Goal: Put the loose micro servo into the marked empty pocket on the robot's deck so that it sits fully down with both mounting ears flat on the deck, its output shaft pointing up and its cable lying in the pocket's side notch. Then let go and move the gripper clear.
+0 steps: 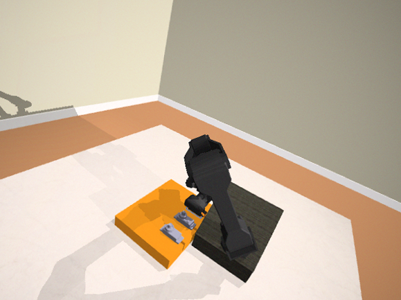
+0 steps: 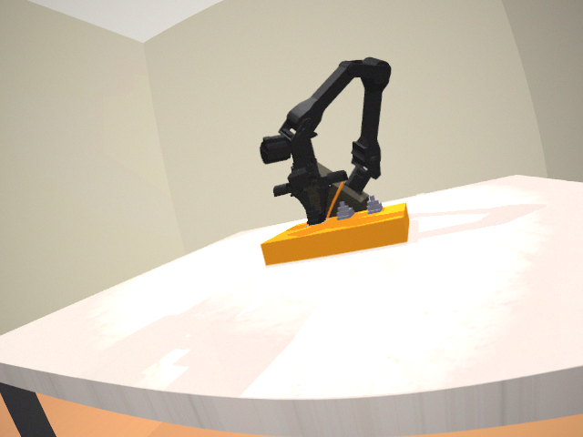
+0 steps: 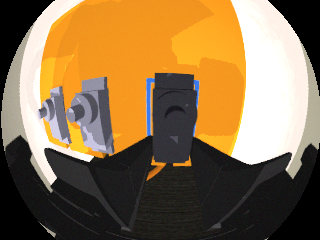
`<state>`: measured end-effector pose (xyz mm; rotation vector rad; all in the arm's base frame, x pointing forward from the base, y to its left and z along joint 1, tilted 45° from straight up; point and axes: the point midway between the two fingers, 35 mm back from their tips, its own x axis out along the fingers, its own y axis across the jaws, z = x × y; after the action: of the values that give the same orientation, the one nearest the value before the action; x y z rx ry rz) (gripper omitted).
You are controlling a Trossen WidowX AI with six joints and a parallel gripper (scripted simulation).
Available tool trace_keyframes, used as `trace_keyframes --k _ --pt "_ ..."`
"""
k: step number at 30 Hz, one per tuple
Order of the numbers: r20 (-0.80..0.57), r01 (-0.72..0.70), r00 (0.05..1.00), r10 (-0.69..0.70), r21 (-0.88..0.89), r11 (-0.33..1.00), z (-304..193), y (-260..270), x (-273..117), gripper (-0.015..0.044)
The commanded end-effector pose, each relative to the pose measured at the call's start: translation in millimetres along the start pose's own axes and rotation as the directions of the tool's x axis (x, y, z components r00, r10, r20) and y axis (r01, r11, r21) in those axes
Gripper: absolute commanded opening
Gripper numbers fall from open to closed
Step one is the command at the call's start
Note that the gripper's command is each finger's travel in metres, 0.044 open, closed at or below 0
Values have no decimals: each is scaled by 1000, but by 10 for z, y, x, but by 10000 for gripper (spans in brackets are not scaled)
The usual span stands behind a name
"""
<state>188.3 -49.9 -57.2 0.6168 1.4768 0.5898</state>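
Observation:
The gripper [image 1: 200, 212] [image 2: 316, 220] [image 3: 172, 142] points down, its fingertips low over the orange deck [image 1: 150, 243] [image 2: 339, 242] [image 3: 125, 45], shut on the dark loose servo [image 3: 174, 127]. In the wrist view the servo lies over the pocket's blue outline [image 3: 149, 107], which shows along both its sides. A dark round boss on the servo faces the wrist camera. The orange cable [image 2: 335, 199] [image 3: 156, 171] slants up from near the fingertips in the exterior view. The fingers hide the servo's underside and the side notch. Whether its ears touch the deck cannot be told.
Two grey servos stand in the deck beside the gripper, a nearer one [image 1: 185, 220] [image 2: 344, 211] [image 3: 92, 117] and a farther one [image 1: 172, 232] [image 2: 373, 205] [image 3: 56, 115]. The dark block [image 1: 267, 218] under the arm's base adjoins the deck.

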Motion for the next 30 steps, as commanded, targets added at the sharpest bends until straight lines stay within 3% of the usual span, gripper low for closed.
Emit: trace_keyframes --k 1,6,13,23,30 --pt "-1 -2 1000 2 5 1000 -6 5 42 0" --pt "-1 -2 1000 2 5 1000 -6 5 80 0" --pt "-1 -2 1000 2 5 1000 -1 1 56 184" --pt "-1 -1 1000 1 6 1000 -3 4 -297 187" --pt "6 5 1000 -5 7 1000 382 -54 -495 371"
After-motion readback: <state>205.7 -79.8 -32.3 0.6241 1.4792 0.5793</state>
